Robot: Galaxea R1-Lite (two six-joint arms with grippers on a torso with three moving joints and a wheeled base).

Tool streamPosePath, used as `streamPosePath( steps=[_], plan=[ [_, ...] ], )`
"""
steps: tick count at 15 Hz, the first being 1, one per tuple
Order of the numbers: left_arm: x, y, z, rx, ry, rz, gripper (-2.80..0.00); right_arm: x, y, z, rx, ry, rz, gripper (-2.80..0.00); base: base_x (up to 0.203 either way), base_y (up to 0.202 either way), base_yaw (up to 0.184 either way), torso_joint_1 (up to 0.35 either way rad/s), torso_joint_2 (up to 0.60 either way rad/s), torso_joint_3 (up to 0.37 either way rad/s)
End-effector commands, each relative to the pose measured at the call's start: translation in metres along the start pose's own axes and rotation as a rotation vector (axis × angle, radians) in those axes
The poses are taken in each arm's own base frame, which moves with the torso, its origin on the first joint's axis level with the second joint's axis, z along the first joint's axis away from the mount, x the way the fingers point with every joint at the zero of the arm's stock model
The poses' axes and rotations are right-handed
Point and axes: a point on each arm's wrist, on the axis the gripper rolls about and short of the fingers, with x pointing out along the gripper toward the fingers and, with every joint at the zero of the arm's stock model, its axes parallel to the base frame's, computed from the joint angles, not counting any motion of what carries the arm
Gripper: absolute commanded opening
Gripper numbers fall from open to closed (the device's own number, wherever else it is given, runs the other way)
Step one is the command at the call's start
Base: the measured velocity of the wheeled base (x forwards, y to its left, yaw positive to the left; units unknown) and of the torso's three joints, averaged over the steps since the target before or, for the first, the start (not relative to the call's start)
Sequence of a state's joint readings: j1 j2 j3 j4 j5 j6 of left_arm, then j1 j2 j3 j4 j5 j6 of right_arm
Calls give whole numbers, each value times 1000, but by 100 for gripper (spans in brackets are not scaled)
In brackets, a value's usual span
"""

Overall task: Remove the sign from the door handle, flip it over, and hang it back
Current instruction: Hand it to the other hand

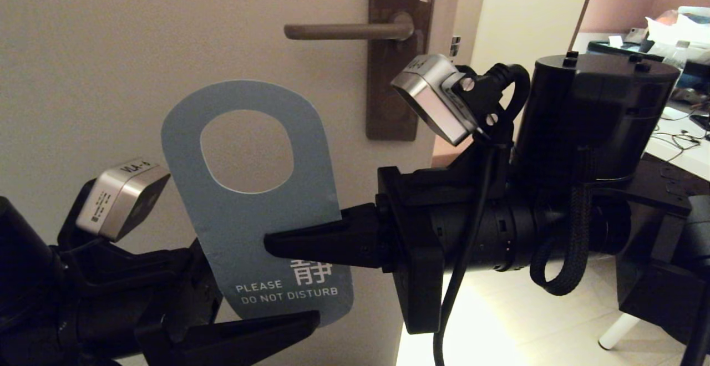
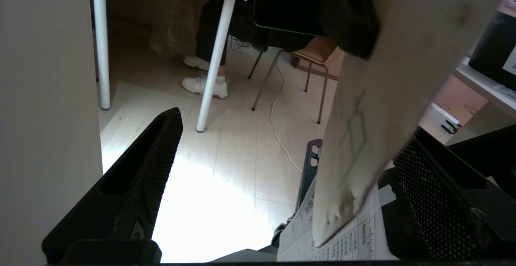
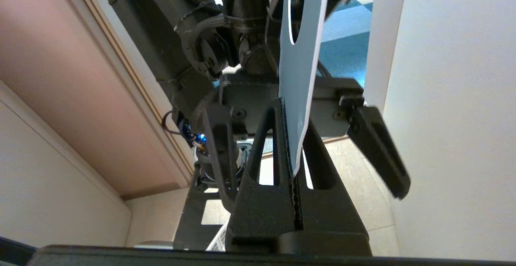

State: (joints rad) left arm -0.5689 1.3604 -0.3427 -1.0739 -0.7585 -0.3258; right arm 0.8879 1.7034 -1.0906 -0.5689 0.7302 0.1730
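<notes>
The sign (image 1: 244, 227) is off the door handle (image 1: 344, 31) and hangs upright below and left of it, in front of the door. Its slate-blue "PLEASE DO NOT DISTURB" face is turned to my head camera. My right gripper (image 1: 277, 244) is shut on the sign's right edge, seen edge-on in the right wrist view as sign (image 3: 300, 76) between the closed fingers of the right gripper (image 3: 292, 137). My left gripper (image 1: 255, 299) stands open, its wide jaws on either side of the sign's lower end. The left wrist view shows the off-white face of the sign (image 2: 383, 96) near one finger of the left gripper (image 2: 282, 145).
The handle sits on a tall brown backplate (image 1: 396, 77) near the door's edge. Right of the door stands a white table (image 1: 682, 150) with clutter. White table legs (image 2: 213, 56), a chair and a floor cable (image 2: 278, 109) show beyond the left gripper. A printed sheet (image 2: 350, 242) lies below.
</notes>
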Motion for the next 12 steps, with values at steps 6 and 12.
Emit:
streamPosePath(
  steps=[6, 12],
  plan=[
    [2, 1, 0, 5, -12, -10, 0, 2, -2, -1, -3, -2, 2, -280, 0, 0, 0, 0, 0, 0],
    [0, 0, -1, 5, -12, -10, 0, 1, -2, -1, -2, -1, -1, -280, 0, 0, 0, 0, 0, 0]
  ],
)
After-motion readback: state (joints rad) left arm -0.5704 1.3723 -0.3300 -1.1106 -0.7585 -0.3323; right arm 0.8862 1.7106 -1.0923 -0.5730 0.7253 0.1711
